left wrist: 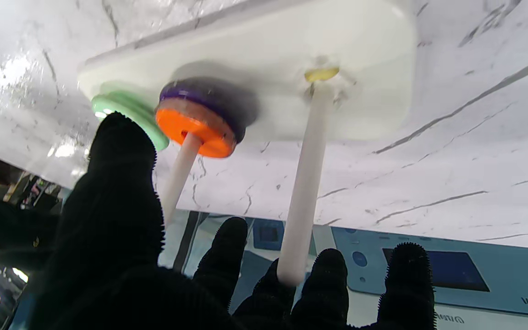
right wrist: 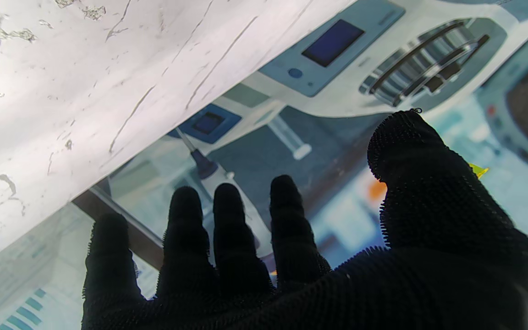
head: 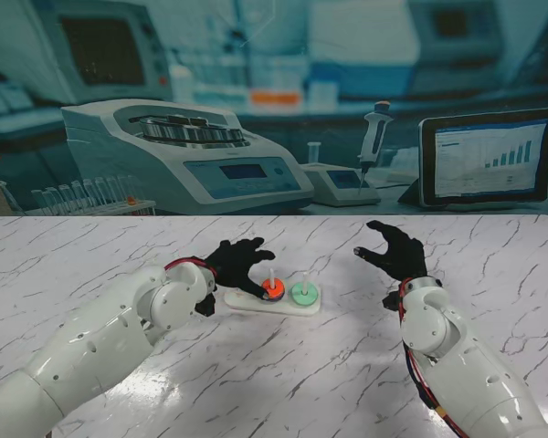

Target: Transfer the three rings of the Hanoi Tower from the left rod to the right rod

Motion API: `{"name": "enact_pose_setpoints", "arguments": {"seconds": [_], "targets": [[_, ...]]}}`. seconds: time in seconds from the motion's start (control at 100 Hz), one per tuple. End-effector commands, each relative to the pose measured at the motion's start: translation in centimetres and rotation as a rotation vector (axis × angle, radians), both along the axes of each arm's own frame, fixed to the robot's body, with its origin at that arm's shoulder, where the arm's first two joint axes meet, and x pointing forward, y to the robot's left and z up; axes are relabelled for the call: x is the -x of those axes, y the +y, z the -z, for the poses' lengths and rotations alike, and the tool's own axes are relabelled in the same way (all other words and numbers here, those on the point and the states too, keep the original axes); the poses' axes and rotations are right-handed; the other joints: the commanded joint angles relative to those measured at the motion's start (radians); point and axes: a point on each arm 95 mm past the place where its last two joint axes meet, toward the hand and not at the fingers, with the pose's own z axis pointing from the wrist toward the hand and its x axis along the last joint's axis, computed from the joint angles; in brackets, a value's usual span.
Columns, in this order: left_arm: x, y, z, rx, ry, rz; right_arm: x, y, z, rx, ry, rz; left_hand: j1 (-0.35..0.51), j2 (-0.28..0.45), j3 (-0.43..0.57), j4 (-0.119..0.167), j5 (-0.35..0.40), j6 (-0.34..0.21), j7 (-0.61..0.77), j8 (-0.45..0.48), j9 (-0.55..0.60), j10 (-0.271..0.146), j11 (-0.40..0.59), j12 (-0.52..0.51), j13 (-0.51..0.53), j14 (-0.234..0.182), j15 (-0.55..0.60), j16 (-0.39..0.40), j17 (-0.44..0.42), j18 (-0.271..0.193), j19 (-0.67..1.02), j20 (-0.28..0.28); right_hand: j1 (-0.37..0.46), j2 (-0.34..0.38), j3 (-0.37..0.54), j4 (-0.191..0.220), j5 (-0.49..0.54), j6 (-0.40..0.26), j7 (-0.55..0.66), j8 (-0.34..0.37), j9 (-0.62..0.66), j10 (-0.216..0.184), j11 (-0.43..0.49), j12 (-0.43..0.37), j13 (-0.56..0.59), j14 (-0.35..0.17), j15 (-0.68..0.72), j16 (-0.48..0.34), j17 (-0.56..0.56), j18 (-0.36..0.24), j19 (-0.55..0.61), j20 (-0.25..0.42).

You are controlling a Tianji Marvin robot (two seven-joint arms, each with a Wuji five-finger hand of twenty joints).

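Orange ring [left wrist: 196,132]: tops the middle rod, on a purple one; green ring [head: 303,293] sits right
Left hand [head: 238,264]: fingers apart, empty; pinch orange's rim, lift straight
Right hand [head: 395,252]: spread, idle

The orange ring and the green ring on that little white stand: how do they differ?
The orange ring sits on the middle rod, stacked on a purple ring; the green ring sits alone on the right rod. The green ring looks wider than the orange one. The left hand hovers close by the orange ring, while the green ring has no hand near it. Both are flat discs threaded on white rods of the same base.
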Motion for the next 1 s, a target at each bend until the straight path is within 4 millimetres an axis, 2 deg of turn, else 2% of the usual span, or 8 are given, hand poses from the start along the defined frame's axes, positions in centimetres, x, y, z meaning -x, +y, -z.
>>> {"name": "enact_pose_setpoints", "arguments": {"seconds": [0.0, 0.45, 0.79, 0.86, 0.99], "targets": [[0.1, -0.4, 0.6, -0.019, 0.012, 0.031, 0.2, 0.6, 0.3, -0.011, 0.005, -0.005, 0.002, 0.009, -0.029, 0.018, -0.009, 0.004, 0.000, 0.025, -0.003, -0.006, -0.005, -0.003, -0.036, 0.005, -0.023, -0.011, -0.021, 0.018, -0.046, -0.020, 0.007, 0.014, -0.016, 0.024, 0.019, -0.012, 0.013, -0.010, 0.008, 0.000, 0.007, -0.004, 0.007, 0.006, 0.019, 0.014, -0.006, -0.009, 0.006, 0.016], [-0.4, -1.7, 1.6, -0.124, -0.058, 0.092, 0.3, 0.5, 0.4, -0.014, 0.008, 0.002, 0.012, 0.009, -0.042, 0.017, 0.002, -0.008, 0.013, 0.062, -0.005, -0.008, -0.002, 0.001, -0.048, 0.003, -0.021, -0.012, -0.023, 0.016, -0.055, -0.024, 0.004, 0.021, -0.016, 0.025, 0.014, -0.013, 0.010, -0.011, 0.006, -0.006, 0.004, -0.006, 0.008, 0.001, 0.017, 0.013, -0.004, -0.011, 0.008, 0.017], [-0.4, -1.8, 1.6, -0.152, -0.028, 0.133, 0.3, 0.4, 0.4, -0.015, 0.008, 0.006, 0.027, 0.004, -0.034, 0.018, 0.021, -0.055, 0.018, 0.078, -0.011, -0.011, -0.004, 0.000, -0.054, 0.002, -0.022, -0.014, -0.026, 0.012, -0.060, -0.031, 0.005, 0.022, -0.017, 0.025, 0.014, -0.011, 0.010, -0.011, 0.007, -0.006, 0.002, -0.005, 0.011, 0.003, 0.015, 0.014, -0.005, -0.010, 0.008, 0.018], [-0.4, -1.8, 1.7, -0.149, -0.027, 0.134, 0.3, 0.4, 0.4, -0.014, 0.008, 0.006, 0.034, 0.003, -0.031, 0.018, 0.049, -0.077, 0.030, 0.084, -0.005, -0.015, -0.002, 0.000, -0.051, 0.002, -0.020, -0.013, -0.023, 0.012, -0.058, -0.031, 0.006, 0.020, -0.017, 0.025, 0.015, -0.010, 0.011, -0.011, 0.007, -0.004, 0.002, -0.005, 0.010, 0.004, 0.015, 0.014, -0.004, -0.010, 0.008, 0.018], [-0.4, -1.9, 1.8, -0.149, -0.027, 0.139, 0.3, 0.4, 0.4, -0.015, 0.008, 0.007, 0.051, 0.000, -0.023, 0.019, 0.094, -0.170, 0.055, 0.103, 0.006, -0.040, 0.000, 0.000, -0.043, -0.001, -0.017, -0.012, -0.020, 0.011, -0.052, -0.028, 0.009, 0.018, -0.017, 0.025, 0.016, -0.009, 0.012, -0.011, 0.008, -0.002, 0.005, -0.004, 0.010, 0.005, 0.017, 0.015, -0.005, -0.010, 0.008, 0.017]]}}
